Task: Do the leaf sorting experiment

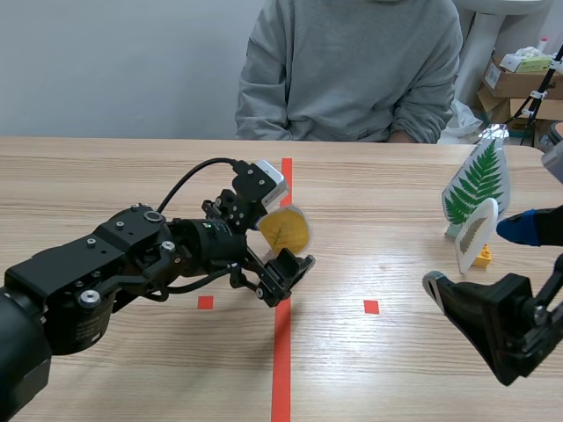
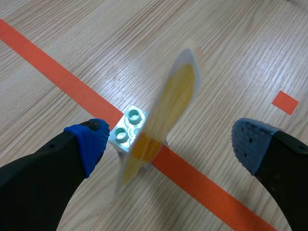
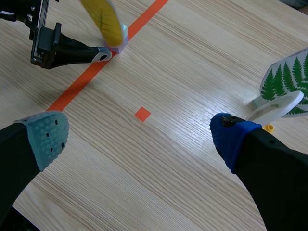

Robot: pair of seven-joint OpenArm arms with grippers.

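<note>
A yellow leaf card [image 2: 171,103] stands upright in a pale teal brick [image 2: 126,130] on the orange tape line. My left gripper [image 2: 168,139] is open around it, the blue-padded finger [image 2: 91,137] close beside the brick and the other finger [image 2: 250,139] well apart. In the scene view that gripper [image 1: 280,244] brackets the yellow card [image 1: 283,230] at mid table. At the right stand a green fern card [image 1: 478,180] and a smaller white leaf card [image 1: 475,230] on a yellow brick [image 1: 484,257]. My right gripper [image 3: 139,139] is open and empty; the small white card [image 3: 276,108] lies just ahead of its blue-padded finger [image 3: 231,137].
A person in a grey sweatshirt [image 1: 352,61] sits across the table. Cardboard boxes [image 1: 519,79] stand behind at the far right. Bare wooden tabletop [image 1: 378,237] with small orange squares lies between the two arms.
</note>
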